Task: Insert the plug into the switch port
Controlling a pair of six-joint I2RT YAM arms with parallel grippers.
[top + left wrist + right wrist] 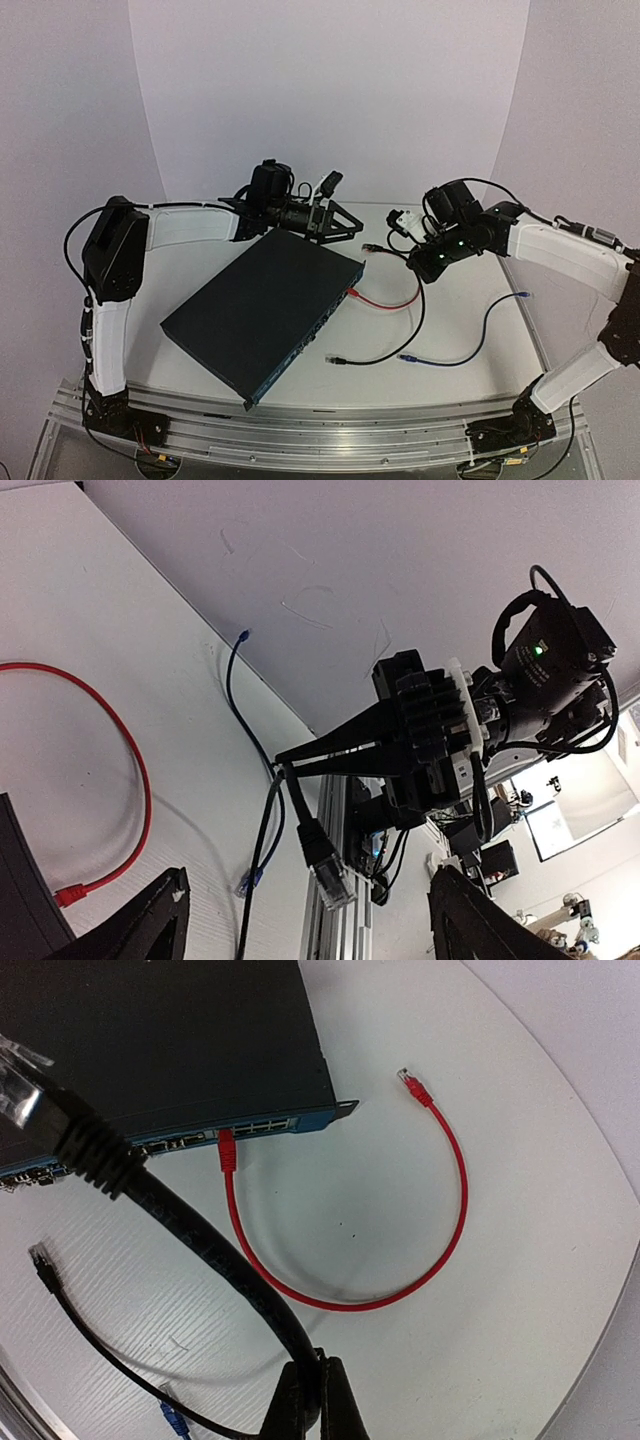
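Observation:
The switch (265, 310) is a flat dark box lying aslant on the white table, its row of ports (250, 1127) facing right. My right gripper (318, 1400) is shut on a thick black cable, and it shows in the left wrist view too (285, 763). The cable's plug (20, 1080), with a clear tip, hangs free in the air beyond the switch's far right corner (370, 246). My left gripper (310, 935) stands open above that corner, facing the plug (335, 875), which is apart from both fingers.
A red cable (440, 1230) has one end in a switch port (227, 1150); its other end (410, 1082) lies loose. The black cable's other plug (335, 358) and a blue cable (470, 345) lie on the table right of the switch.

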